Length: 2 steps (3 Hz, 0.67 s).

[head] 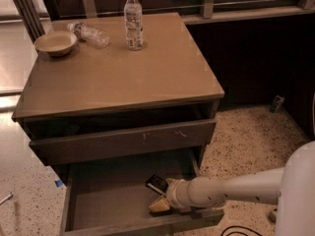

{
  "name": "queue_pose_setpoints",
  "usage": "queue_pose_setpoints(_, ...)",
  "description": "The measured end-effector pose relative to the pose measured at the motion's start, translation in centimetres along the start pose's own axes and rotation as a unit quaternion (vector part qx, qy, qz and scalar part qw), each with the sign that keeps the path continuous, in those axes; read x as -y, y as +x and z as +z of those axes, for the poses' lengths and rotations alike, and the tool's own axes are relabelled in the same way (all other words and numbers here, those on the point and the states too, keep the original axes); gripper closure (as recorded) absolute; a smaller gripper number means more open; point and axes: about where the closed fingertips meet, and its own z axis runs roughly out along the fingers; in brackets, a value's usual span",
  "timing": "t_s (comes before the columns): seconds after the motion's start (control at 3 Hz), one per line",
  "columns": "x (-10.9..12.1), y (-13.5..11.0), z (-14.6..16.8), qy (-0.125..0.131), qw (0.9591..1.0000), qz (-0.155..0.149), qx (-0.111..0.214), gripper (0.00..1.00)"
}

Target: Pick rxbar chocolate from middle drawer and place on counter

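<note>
The middle drawer [88, 195] stands pulled open at the bottom of the cabinet. The rxbar chocolate [156, 183], small, black and flat, lies on the drawer's bottom at the right. My gripper [162, 200] reaches into the drawer from the right on the white arm. It is low over the drawer bottom, right beside the bar's near side. I cannot tell whether it touches the bar. The counter [147, 77] is the flat top of the cabinet.
On the counter stand an upright water bottle [133, 19], a bottle lying on its side [89, 33] and a tan bowl [55, 43]. The scratched upper drawer [123, 140] is slightly open above the middle one. A cable [241, 230] lies on the speckled floor.
</note>
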Motion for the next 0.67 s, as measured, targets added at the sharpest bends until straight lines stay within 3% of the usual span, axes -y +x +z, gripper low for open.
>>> queue_pose_setpoints(0.67, 1.23, 0.47, 1.61, 0.001, 0.9999, 0.008, 0.009, 0.24)
